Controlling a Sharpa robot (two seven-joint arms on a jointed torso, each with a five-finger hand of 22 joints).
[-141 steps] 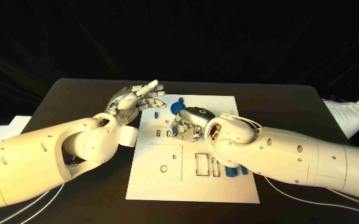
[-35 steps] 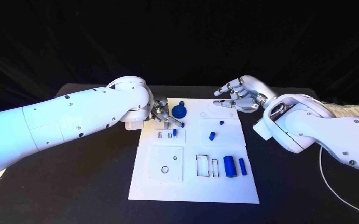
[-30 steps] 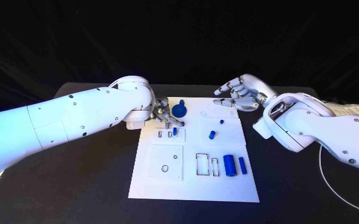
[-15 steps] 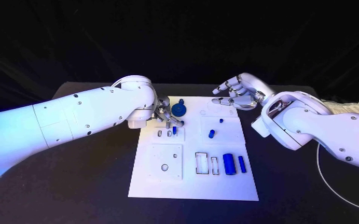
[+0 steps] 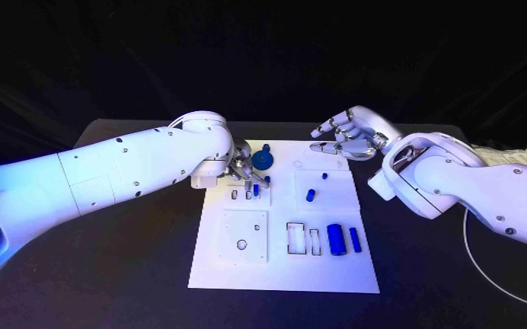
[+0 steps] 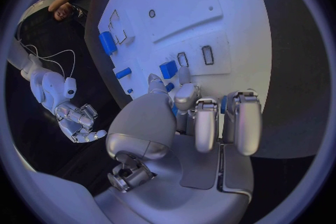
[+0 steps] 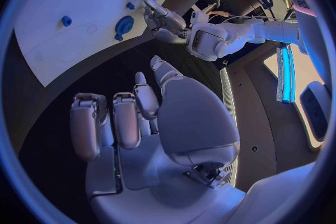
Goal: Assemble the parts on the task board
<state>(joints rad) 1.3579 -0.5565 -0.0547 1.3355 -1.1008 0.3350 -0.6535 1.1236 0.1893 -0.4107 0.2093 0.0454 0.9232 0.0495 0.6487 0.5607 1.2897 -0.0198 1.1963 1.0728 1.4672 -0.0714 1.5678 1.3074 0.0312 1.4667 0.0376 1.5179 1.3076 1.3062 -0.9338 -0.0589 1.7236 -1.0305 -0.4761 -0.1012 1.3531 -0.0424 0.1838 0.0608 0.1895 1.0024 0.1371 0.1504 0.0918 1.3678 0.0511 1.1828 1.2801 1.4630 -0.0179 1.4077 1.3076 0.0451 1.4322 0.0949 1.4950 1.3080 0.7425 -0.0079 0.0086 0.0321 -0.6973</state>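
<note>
Board: we see the white board (image 5: 288, 268) lying flat in the middle of the black table (image 5: 132, 268), with rectangular slots and round holes cut in it.
Left hand: our left hand (image 5: 241, 167) is at the board's far left edge, fingertips down by a small blue peg (image 5: 256, 189). From the head we cannot tell whether it grips the peg.
Left wrist view: here the fingers (image 6: 187, 96) bunch round a blue piece (image 6: 168, 69) at the slots; a firm hold is not clear.
Right hand: our right hand (image 5: 352, 135) hovers past the board's far right corner, fingers loosely curled and apart, holding nothing.
Right wrist view: it shows that palm (image 7: 185, 123) bare.
Parts: a round blue disc (image 5: 263, 161) sits near the board's far edge, a short cylinder (image 5: 311, 195) mid-board, two cylinders on their sides by the near slots.
</note>
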